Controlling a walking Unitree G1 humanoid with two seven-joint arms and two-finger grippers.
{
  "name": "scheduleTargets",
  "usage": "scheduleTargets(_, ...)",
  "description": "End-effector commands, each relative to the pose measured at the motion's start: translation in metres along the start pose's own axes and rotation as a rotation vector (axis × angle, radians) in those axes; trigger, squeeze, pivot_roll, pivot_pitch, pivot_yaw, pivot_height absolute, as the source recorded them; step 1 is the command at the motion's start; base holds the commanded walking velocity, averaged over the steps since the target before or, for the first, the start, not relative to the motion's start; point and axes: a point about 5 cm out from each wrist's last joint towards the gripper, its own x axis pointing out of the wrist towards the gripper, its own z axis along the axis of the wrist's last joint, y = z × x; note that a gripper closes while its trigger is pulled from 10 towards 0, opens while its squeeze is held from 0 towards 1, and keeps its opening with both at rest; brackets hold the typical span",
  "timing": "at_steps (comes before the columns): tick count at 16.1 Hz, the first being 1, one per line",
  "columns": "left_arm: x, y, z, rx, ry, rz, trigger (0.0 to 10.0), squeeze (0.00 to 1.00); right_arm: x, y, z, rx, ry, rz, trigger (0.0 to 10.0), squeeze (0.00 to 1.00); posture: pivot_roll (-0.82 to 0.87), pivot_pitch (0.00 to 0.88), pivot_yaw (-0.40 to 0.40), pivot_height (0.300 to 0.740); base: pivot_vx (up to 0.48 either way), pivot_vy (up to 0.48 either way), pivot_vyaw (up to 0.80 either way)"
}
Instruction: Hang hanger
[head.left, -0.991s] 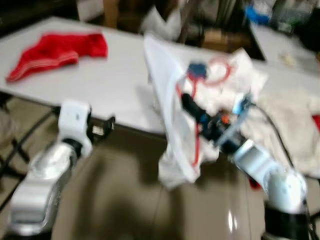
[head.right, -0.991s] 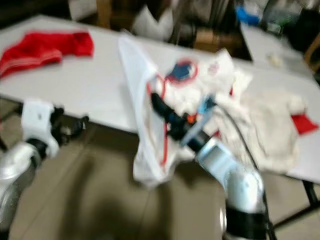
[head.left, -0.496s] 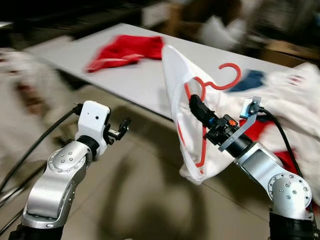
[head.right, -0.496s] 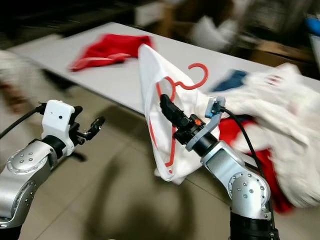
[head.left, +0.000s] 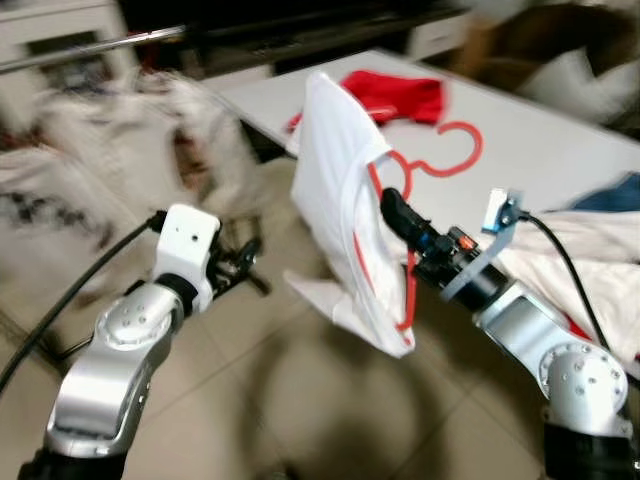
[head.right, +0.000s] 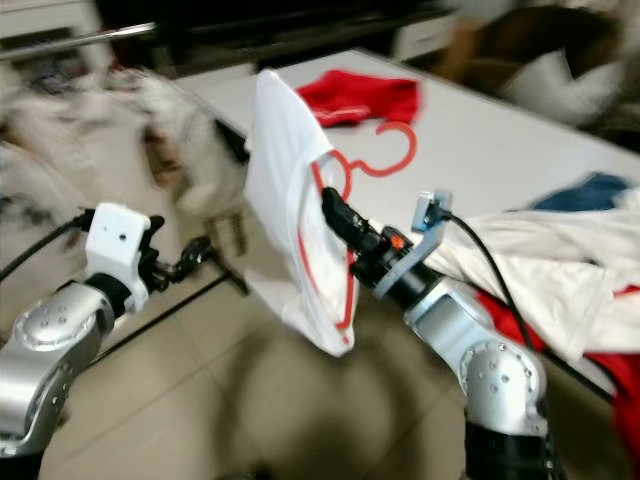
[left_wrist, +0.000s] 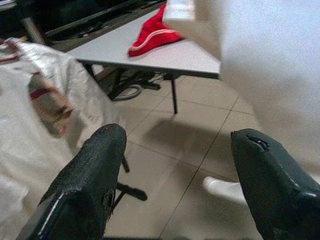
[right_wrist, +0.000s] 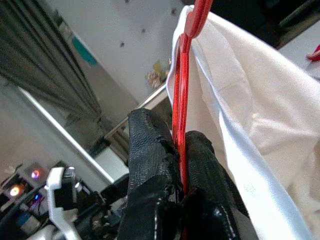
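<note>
Table (head.left: 560, 160), long and white, runs across the back right of the scene on dark legs, with tiled floor (head.left: 300, 400) in front of it. Hanging pale clothing (head.left: 100, 180) fills the left side, blurred, under what looks like a metal rail (head.left: 90, 45). More white garments (head.right: 560, 260) lie piled on the table's near right end, with a bit of blue cloth (head.right: 590, 188) beside them and red fabric at the edge. A red garment (head.left: 400, 97) lies crumpled on the far part of the table.

Between the arms, held up over the floor just before the table's edge, hangs a white shirt (head.left: 335, 210) draped on a red hanger (head.left: 440, 165); its hook rises to the right of the shirt, over the tabletop. The right gripper (head.left: 392, 205) has its two black fingers (right_wrist: 150, 150) pressed together on the hanger's thin red bar, the shirt falling beside them.

The left gripper (left_wrist: 175, 175) is raised at the left, over the floor, near the shirt but apart from it; its fingers stand wide apart and hold nothing.
</note>
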Motion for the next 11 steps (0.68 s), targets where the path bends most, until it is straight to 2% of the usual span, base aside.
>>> scheduleTargets(1, 0.000, -0.001, 0.003, 0.013, -0.008, -0.002, 10.0, 0.00, 0.003, 0.005, 0.004, -0.015, -0.017, 0.030, 10.0, 0.00, -0.10, 0.000, -0.011, 0.740, 0.000, 0.000, 0.80)
scheduleTargets(6, -0.002, -0.003, 0.002, -0.004, -0.011, -0.005, 10.0, 0.00, 0.006, 0.001, 0.001, -0.019, -0.008, 0.005, 10.0, 0.00, -0.09, 0.000, -0.017, 0.740, 0.000, 0.000, 0.80)
scheduleTargets(8, -0.003, -0.003, 0.002, 0.007, -0.010, 0.004, 10.0, 0.00, 0.008, -0.008, 0.001, -0.043, -0.013, -0.065, 10.0, 0.00, -0.09, 0.000, -0.021, 0.740, 0.000, 0.000, 0.80)
scheduleTargets(11, -0.004, -0.005, 0.002, 0.026, -0.012, -0.002, 10.0, 0.00, 0.011, -0.013, 0.000, -0.053, -0.008, -0.096, 10.0, 0.00, -0.08, 0.000, -0.026, 0.740, 0.000, 0.000, 0.80)
